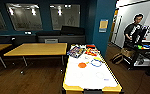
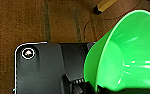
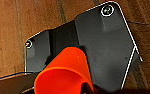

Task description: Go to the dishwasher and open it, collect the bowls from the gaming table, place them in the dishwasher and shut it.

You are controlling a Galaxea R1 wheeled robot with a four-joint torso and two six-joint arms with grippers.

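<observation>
From the head camera I see the gaming table (image 1: 92, 75) straight ahead, its long axis running away from me, the yellow end with the black slot nearest. On its white top lie an orange bowl (image 1: 82, 65), a blue ring (image 1: 96, 63) just beside it, a yellow piece (image 1: 97, 59) behind that, and a clutter of colourful packs (image 1: 76, 51) at the far end. A yellow-topped bench (image 1: 38, 49) stands to the left, and a person (image 1: 135, 30) stands off to the right near a doorway.

On the left wrist camera a translucent green bowl (image 2: 127, 55) sits large at the left pincer, above the wooden floor (image 2: 28, 22), its mouth tilted sideways (the fingers are hidden under it, so I cannot tell how wide they stand or whether they grip it).

On the right wrist camera an orange cup-shaped bowl (image 3: 64, 72) is held in the right pincer, its mouth facing the lens; again I cannot tell the fingers' spread
</observation>
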